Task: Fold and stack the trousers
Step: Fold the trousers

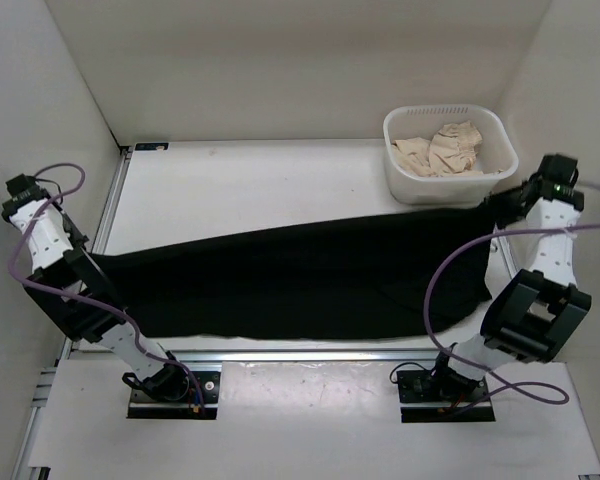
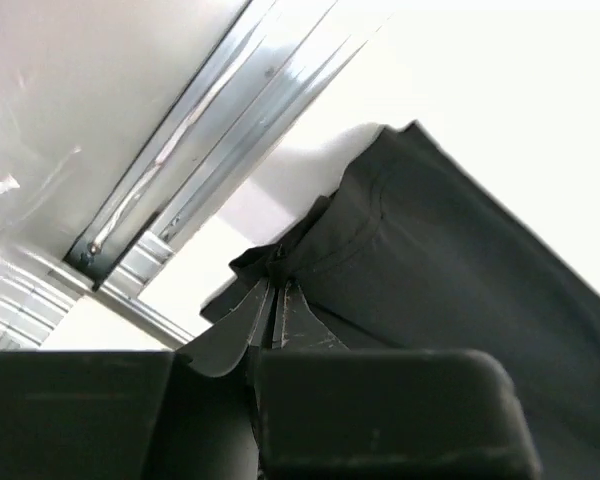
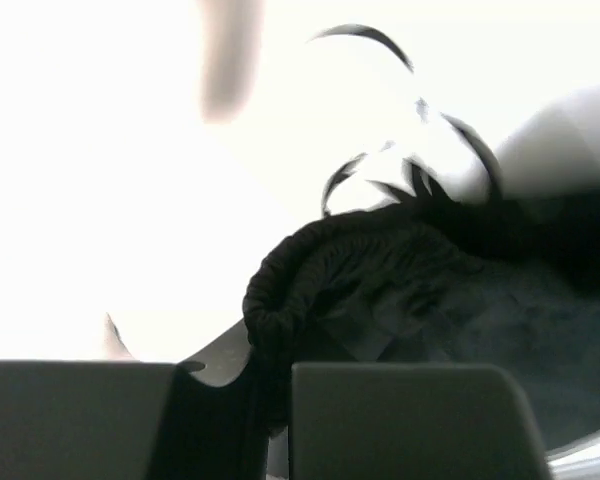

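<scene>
Now the trousers (image 1: 300,285) lie stretched left-to-right across the bench (image 1: 280,190), left claw (image 2: 278,290) clamped on the hem end, right claw (image 3: 262,350) pinching the waistband.

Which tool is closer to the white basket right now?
Right. The right tool is just beside the basket, at its near right corner, shut on the trousers; the left tool grips their opposite end, far left.

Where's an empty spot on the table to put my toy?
Behind the trousers, left of the basket, the table is bare. Also a thin strip along their near edge. The middle is covered; the basket holds beige cloth.
</scene>
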`<action>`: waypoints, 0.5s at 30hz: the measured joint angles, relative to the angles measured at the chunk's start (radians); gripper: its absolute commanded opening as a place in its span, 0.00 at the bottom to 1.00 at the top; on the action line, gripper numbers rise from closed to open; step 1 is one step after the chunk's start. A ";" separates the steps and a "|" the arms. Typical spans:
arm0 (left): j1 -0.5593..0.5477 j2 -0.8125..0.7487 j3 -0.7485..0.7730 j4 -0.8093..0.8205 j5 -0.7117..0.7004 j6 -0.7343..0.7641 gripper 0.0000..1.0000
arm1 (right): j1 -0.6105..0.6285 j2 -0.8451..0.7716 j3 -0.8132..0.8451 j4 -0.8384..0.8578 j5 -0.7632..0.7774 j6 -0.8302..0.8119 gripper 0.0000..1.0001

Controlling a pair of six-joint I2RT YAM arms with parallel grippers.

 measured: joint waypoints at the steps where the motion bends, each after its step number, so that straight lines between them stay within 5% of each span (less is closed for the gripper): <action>1: -0.001 0.014 0.046 -0.017 0.014 -0.002 0.14 | 0.018 0.034 0.082 -0.002 -0.024 -0.059 0.00; 4: -0.008 0.044 0.143 -0.045 0.046 -0.002 0.14 | 0.049 0.064 0.190 0.000 -0.098 -0.233 0.00; 7: -0.008 0.035 0.125 -0.043 0.048 -0.001 0.14 | 0.026 0.007 0.086 -0.003 -0.119 -0.353 0.00; 15: 0.010 -0.106 -0.375 0.002 -0.010 -0.001 0.14 | -0.143 -0.198 -0.416 -0.036 -0.038 -0.465 0.00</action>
